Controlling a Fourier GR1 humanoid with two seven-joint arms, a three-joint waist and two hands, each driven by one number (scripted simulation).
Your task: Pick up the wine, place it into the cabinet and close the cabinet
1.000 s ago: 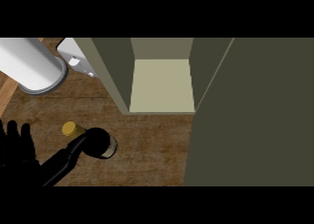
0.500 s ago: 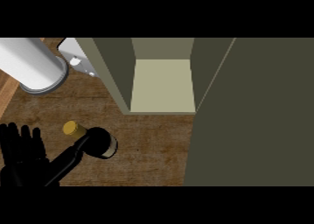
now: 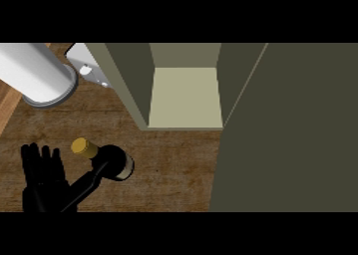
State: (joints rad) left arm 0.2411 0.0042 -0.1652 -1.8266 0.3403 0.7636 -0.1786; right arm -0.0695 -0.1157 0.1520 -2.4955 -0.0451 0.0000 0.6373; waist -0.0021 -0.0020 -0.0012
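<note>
We see the wine bottle (image 3: 107,160) upright on the wooden counter (image 3: 174,164), near its front-left corner, gold cap (image 3: 84,147) towards us bc the view looks steeply down. One hand (image 3: 45,179) shows at the lower left of the view, so by position the left; fingers straight and spread, pointing up, thumb (image 3: 89,180) stretched out to the bottle's dark shoulder and touching or nearly so, can't tell which. So hand is released, not clenched, nothing grasped. Right hand not visible anywhere. Cabinet (image 3: 185,94) sits toward the back of the counter w/ its pale shelf floor exposed and bare; the big dark panel (image 3: 292,129) filling the right side looks like its open door, though we can't be sure. White cylinder (image 3: 30,74) at the back-left corner, w/ a small white fitting (image 3: 89,67) just beside it; neither is a task item. Progress, our read: very early. Bottle not lifted, not in the cabinet, door not closed. Left: grasp bottle, carry to shelf, set down, shut door.
</note>
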